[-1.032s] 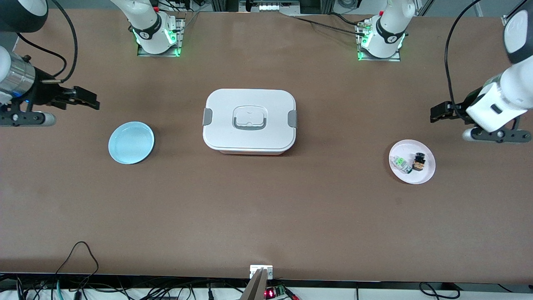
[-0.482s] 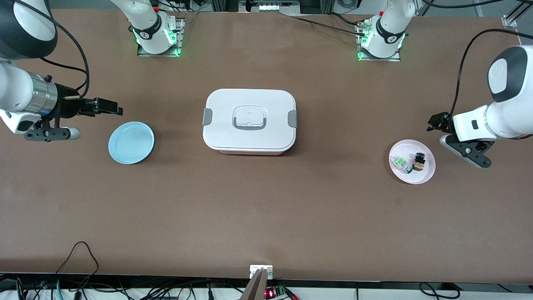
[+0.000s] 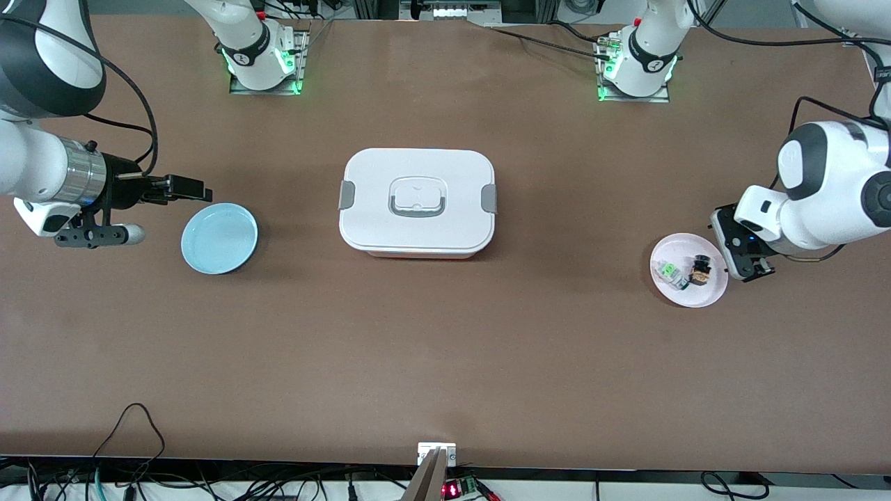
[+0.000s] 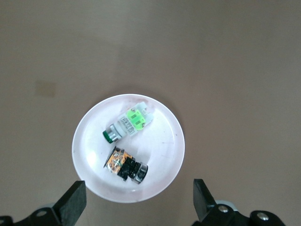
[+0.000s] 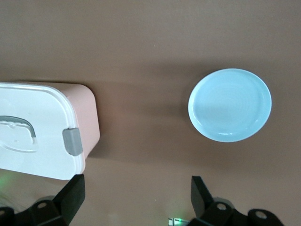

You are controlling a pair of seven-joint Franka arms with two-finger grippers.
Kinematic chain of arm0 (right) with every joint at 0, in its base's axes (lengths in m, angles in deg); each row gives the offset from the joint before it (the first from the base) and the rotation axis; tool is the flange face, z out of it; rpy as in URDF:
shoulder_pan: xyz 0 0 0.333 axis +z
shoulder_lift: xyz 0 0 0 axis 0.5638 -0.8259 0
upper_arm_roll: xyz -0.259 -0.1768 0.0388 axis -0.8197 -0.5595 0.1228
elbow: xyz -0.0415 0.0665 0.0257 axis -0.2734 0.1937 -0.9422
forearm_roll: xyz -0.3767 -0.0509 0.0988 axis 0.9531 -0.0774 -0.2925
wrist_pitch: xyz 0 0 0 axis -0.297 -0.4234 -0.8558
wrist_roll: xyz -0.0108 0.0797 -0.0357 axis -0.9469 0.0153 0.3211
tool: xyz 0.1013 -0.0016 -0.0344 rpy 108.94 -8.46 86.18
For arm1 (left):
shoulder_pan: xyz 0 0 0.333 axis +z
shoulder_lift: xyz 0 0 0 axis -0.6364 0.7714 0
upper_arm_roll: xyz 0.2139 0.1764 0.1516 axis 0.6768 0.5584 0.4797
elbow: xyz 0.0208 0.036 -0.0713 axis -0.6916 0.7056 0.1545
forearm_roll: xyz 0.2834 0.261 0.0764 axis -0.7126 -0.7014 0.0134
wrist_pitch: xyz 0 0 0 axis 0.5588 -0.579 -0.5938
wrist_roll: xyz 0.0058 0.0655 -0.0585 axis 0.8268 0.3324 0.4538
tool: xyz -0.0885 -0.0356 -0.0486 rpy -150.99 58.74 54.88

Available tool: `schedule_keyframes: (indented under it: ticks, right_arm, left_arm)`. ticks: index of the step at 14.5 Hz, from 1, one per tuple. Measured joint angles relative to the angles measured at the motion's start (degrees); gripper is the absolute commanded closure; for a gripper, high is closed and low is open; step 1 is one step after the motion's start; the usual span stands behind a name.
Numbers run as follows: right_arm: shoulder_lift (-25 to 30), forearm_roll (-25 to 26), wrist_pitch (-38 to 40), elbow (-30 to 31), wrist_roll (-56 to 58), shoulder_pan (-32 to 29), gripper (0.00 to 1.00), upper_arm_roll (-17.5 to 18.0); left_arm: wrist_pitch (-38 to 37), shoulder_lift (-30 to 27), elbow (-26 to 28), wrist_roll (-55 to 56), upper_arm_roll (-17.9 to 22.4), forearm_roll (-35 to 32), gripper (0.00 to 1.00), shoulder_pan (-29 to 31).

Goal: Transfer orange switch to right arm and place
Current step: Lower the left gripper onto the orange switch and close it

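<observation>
orange switch (image 4: 125,165) on pink plate (image 4: 94,127), just under open left hand (image 4: 136,207) | light, rigid, tiny; pinch black body crosswise | right hand (image 5: 136,200) open, waits beside blue plate (image 3: 219,238)

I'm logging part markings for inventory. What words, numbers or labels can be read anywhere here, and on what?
None can be read.
Green-and-white part on the pink plate: its green label bears dark print, too small to read.
Orange switch: markings on its orange section, illegible.
Round marks on the arm bases: too small to read.
White lunch box and blue plate: no text.
</observation>
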Motion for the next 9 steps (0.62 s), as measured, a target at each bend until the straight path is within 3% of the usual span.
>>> schedule_keyframes:
  ticks: [4, 9]
  right_arm:
    - [0.0, -0.5, 0.5, 0.0, 0.1, 0.0, 0.00, 0.0]
    - [0.8, -0.5, 0.6, -0.1, 0.3, 1.1, 0.00, 0.3]
  left_arm:
    - [12.7, 4.4, 5.1, -19.8, 0.0, 0.0, 0.00, 0.0]
    - [17.2, 7.9, 6.0, -26.2, 0.1, 0.0, 0.00, 1.4]
